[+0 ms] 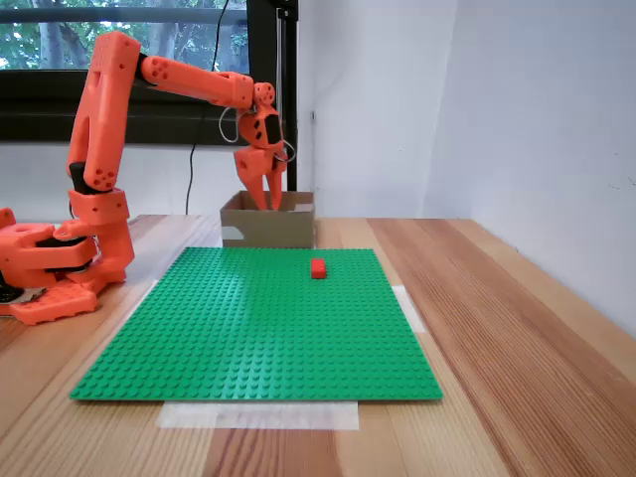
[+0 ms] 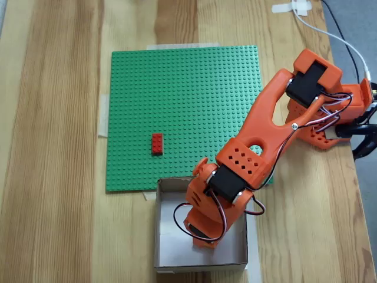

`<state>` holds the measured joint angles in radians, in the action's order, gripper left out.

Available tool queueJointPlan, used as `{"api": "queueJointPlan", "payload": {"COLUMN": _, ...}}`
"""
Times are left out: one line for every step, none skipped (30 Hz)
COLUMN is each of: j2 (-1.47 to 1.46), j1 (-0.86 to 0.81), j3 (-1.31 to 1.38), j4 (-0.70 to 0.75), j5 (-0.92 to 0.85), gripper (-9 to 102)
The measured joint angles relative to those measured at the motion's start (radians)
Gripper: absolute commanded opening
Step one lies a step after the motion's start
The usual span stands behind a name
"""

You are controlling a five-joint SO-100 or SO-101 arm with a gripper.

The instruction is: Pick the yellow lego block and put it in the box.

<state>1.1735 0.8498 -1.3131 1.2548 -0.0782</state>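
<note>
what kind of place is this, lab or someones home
Most likely a hobby or home workbench, though I can't be sure. A small orange arm sits on a wooden table beside a window, with a green lego baseplate taped down and a cardboard box at its far edge.

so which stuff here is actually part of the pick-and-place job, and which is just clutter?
Part of the job:
- box, at the baseplate's edge
- gripper, fingertips pointing down into the box; partly open
- yellow lego block: hidden, cannot be located

Just lying about:
- red brick on the baseplate
- green baseplate
- tape strip
- white cable
</note>
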Motion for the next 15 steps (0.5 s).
{"api": "queueJointPlan", "payload": {"j2": 0.000, "j1": -0.005, "j3": -0.003, "j4": 0.002, "j5": -0.003, "gripper": 13}}
{"api": "queueJointPlan", "payload": {"j2": 0.000, "j1": -0.009, "j3": -0.008, "j4": 0.002, "j5": -0.005, "gripper": 13}}
{"api": "queueJointPlan", "payload": {"j2": 0.003, "j1": -0.014, "j3": -0.014, "j4": 0.003, "j5": -0.009, "gripper": 13}}
{"api": "queueJointPlan", "payload": {"j2": 0.009, "j1": -0.020, "j3": -0.026, "j4": 0.000, "j5": -0.012, "gripper": 13}}
{"api": "queueJointPlan", "payload": {"j2": 0.018, "j1": -0.026, "j3": -0.037, "j4": -0.006, "j5": -0.015, "gripper": 12}}
{"api": "queueJointPlan", "payload": {"j2": 0.028, "j1": -0.032, "j3": -0.038, "j4": -0.015, "j5": -0.023, "gripper": 11}}
{"api": "queueJointPlan", "payload": {"j2": 0.046, "j1": -0.037, "j3": -0.051, "j4": -0.031, "j5": -0.029, "gripper": 10}}
{"api": "queueJointPlan", "payload": {"j2": 0.072, "j1": -0.044, "j3": -0.066, "j4": -0.052, "j5": -0.037, "gripper": 9}}
{"api": "queueJointPlan", "payload": {"j2": 0.097, "j1": -0.051, "j3": -0.086, "j4": -0.071, "j5": -0.044, "gripper": 7}}
{"api": "queueJointPlan", "payload": {"j2": 0.124, "j1": -0.058, "j3": -0.106, "j4": -0.092, "j5": -0.055, "gripper": 5}}
{"api": "queueJointPlan", "payload": {"j2": 0.155, "j1": -0.067, "j3": -0.132, "j4": -0.123, "j5": -0.072, "gripper": 4}}
{"api": "queueJointPlan", "payload": {"j2": 0.184, "j1": -0.074, "j3": -0.158, "j4": -0.153, "j5": -0.086, "gripper": 4}}
{"api": "queueJointPlan", "payload": {"j2": 0.210, "j1": -0.081, "j3": -0.179, "j4": -0.178, "j5": -0.092, "gripper": 3}}
{"api": "queueJointPlan", "payload": {"j2": 0.238, "j1": -0.087, "j3": -0.201, "j4": -0.202, "j5": -0.103, "gripper": 2}}
{"api": "queueJointPlan", "payload": {"j2": 0.268, "j1": -0.098, "j3": -0.224, "j4": -0.225, "j5": -0.107, "gripper": 2}}
